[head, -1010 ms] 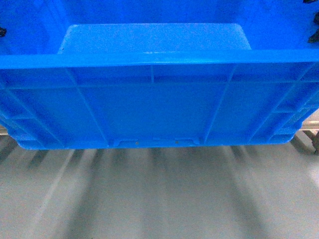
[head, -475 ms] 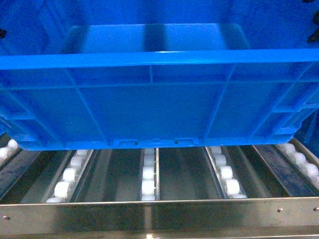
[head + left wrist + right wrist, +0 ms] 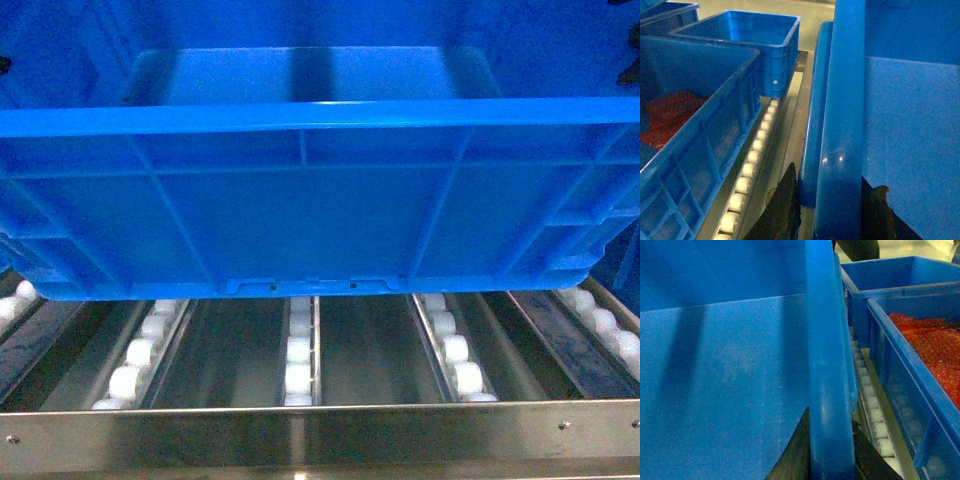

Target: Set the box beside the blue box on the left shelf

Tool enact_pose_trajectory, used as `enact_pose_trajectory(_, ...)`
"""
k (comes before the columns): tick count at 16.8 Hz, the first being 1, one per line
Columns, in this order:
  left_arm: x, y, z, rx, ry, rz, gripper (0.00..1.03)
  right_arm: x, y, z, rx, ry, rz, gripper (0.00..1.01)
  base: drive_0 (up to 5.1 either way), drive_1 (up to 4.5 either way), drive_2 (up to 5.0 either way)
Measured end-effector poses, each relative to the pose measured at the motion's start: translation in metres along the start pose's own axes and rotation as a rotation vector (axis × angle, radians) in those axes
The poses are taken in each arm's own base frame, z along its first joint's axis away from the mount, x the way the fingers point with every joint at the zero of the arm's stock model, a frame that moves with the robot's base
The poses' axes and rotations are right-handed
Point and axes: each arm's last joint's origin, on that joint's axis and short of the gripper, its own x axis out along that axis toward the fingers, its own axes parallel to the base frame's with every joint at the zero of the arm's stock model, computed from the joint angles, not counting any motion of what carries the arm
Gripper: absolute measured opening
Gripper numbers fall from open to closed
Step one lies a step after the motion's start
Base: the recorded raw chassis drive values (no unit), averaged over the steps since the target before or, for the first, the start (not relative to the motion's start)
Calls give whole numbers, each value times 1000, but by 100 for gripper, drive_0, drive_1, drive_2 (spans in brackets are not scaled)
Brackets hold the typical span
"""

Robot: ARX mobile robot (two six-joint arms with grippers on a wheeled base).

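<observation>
Carrying the box (image 3: 300, 210) level above the left shelf (image 3: 300, 345) rollers: left claw (image 3: 832, 207) pinches its L rim, right claw (image 3: 827, 450) the R rim, so it can drop w/ neighbour crates (image 3: 715, 125) either side.

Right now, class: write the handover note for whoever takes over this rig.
Left tool: shut on the box's left rim, one finger either side of the wall.
Right tool: shut on the box's right rim the same way.
Box: carried between both arms, above the left shelf's roller tracks; the head view shows a gap under its base.
Neighbours: blue crates sit on the shelf on both sides, some holding red contents.
Done: box lifted and brought over the open lane.
Left: lower it onto the rollers beside the neighbouring crate, then release both tools.
</observation>
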Motion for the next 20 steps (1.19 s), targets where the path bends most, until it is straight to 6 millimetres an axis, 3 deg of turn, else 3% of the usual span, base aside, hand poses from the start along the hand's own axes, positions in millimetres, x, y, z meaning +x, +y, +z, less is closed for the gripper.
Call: enact_pose_trajectory(20, 0, 0, 0, 0, 0, 0, 18, 0, 0, 0, 0, 0, 0, 7, 0, 0, 0)
